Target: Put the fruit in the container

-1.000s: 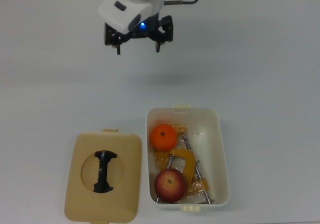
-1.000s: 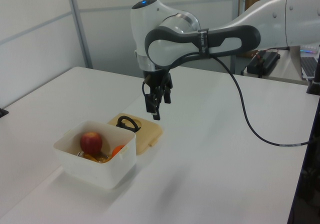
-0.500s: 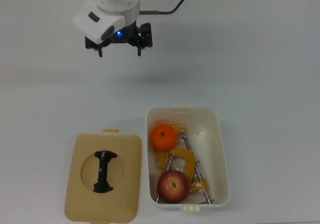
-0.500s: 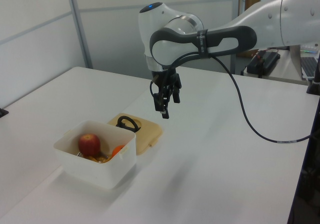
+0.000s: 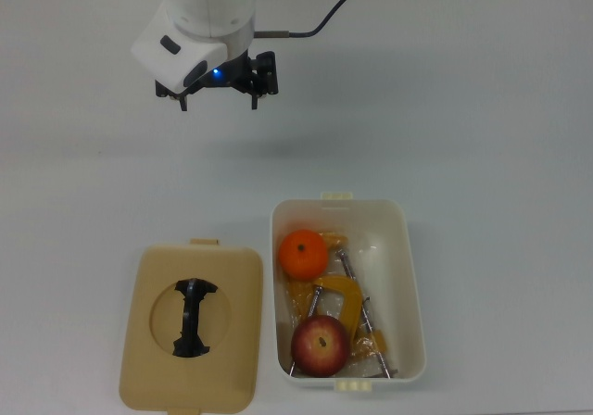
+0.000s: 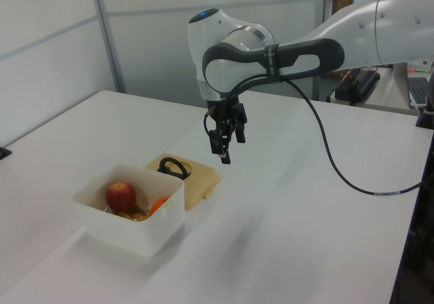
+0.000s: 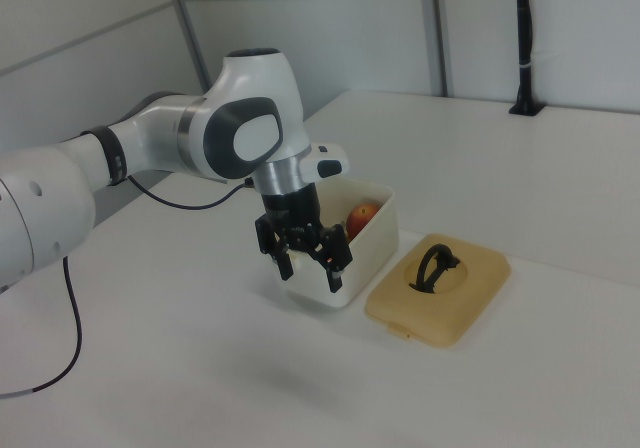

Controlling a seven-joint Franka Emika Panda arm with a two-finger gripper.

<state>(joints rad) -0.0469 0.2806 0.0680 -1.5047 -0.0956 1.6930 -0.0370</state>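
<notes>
The white container [image 5: 413, 276] stands on the table at the top view's lower middle. In it lie both fruits: the orange mandarin [image 5: 303, 254] at the far end and the dark red apple [image 5: 321, 345] at the near end. The left view shows the apple [image 6: 121, 196] and a bit of the mandarin [image 6: 159, 203] above the container's wall [image 6: 129, 229]. My gripper [image 5: 219, 106] hangs open and empty above bare table, well away from the container, toward the top view's upper left. In the right view the gripper [image 7: 308, 273] overlaps the container [image 7: 372, 240].
A flat tan lid [image 5: 190, 327] with a black handle lies beside the container on the top view's left. Yellow-orange metal C-clamps [image 5: 345, 295] lie in the container between the fruits. A black cable [image 6: 339, 172] trails from the arm over the table.
The open gripper has moved toward the top view's left. The apple shifted slightly inside the container and now lies still.
</notes>
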